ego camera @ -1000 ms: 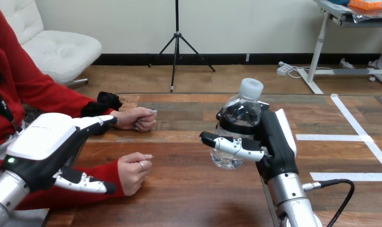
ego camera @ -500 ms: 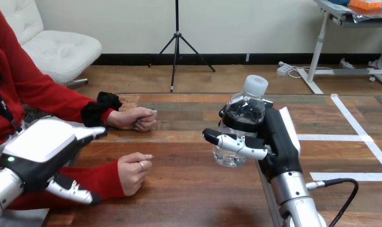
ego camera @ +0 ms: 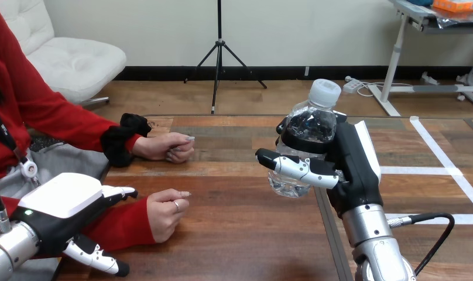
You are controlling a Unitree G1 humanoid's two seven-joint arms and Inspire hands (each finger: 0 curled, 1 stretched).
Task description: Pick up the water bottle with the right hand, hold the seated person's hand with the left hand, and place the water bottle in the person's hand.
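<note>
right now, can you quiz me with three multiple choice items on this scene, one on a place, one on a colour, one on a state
1. Where is the water bottle?
A. in the left hand
B. in the right hand, above the table
C. in the person's nearer hand

2. What colour is the bottle's cap?
A. blue
B. red
C. white

3. How is the person's nearer hand?
A. flat, palm up
B. loosely closed, resting on the table
C. curled round the bottle

Answers:
1. B, since the right hand's fingers wrap the bottle and its base hangs clear of the wood.
2. C, since the cap on top is plainly white.
3. B, since its fingers are curled in, it lies on the table and it holds nothing.
</note>
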